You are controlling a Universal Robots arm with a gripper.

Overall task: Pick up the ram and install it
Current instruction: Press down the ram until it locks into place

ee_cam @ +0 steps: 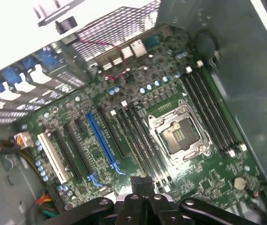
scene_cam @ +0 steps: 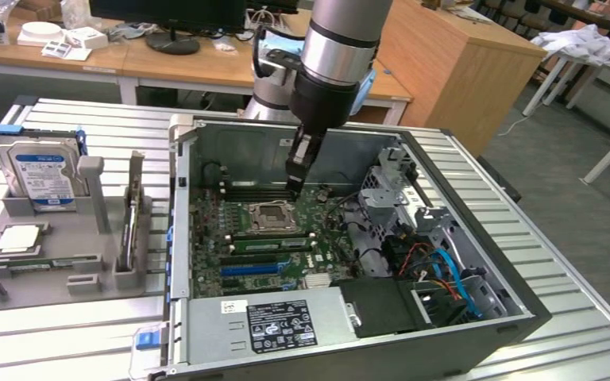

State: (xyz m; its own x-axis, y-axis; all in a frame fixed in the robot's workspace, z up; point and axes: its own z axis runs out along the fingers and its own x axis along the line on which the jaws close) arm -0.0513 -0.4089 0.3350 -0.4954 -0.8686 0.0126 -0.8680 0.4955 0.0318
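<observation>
In the exterior view my gripper hangs inside the open computer case, above the motherboard near the empty processor socket. Its fingers are shut and I see nothing between them. A long green stick with dark chips, by its look the ram, sits along the black memory slots just beside the socket, between white clips. In the wrist view the shut gripper hovers over the end of the dark memory slots between the blue card slot and the processor socket.
A grey holder at the exterior view's left carries a blue-labelled hard drive, a processor chip, a green strip and a thin board on edge. The case walls, power supply and drive cage with cables hem the gripper in.
</observation>
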